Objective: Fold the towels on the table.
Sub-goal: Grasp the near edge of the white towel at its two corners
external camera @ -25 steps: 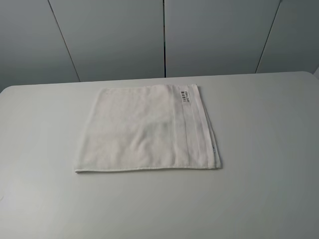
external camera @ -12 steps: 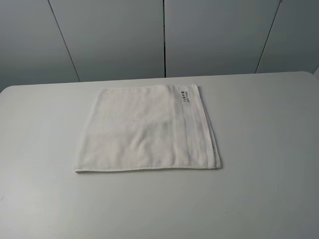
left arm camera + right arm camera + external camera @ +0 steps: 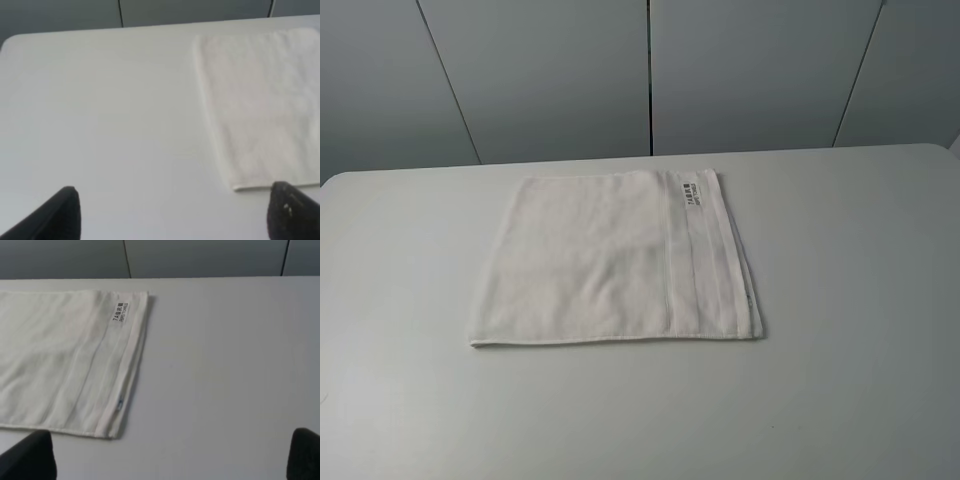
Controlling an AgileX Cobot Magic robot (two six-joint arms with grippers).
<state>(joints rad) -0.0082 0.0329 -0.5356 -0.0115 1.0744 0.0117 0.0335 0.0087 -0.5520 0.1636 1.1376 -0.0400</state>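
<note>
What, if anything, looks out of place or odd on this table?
Nothing much stands out. The white towel lies flat on the table, with no spill, stain or tear visible. Only small untidiness: along its striped edge a lower layer seems to peek out slightly.

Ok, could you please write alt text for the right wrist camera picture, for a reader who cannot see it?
A white terry towel lies flat on a pale grey table. A small printed label sits near one corner, beside its striped border. The two dark fingertips of the open right gripper show in the foreground, holding nothing.
</note>
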